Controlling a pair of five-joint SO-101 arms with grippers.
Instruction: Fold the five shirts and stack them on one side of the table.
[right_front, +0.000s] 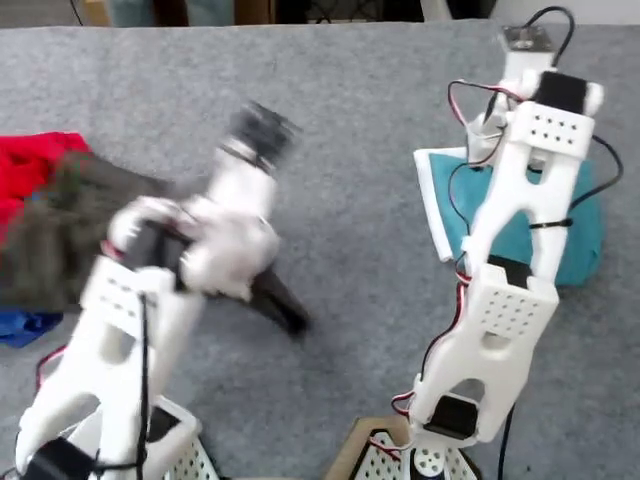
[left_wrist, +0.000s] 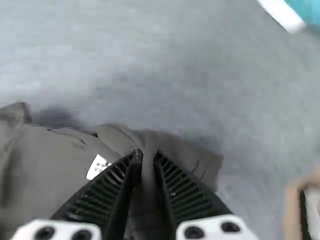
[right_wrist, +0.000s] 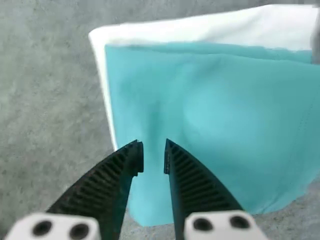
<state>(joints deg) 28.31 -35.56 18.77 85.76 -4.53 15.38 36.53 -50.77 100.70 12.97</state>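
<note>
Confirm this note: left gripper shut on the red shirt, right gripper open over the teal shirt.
Wrong shirt: the left gripper is shut on the grey shirt, not the red shirt, as the left wrist view shows. The right gripper is open over the teal shirt.

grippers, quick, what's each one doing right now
Left gripper: shut on the grey shirt.
Right gripper: open, empty, over the teal shirt.

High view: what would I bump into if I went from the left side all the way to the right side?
Red shirt → left gripper, pinching a grey-brown shirt → white shirt → teal shirt.
</note>
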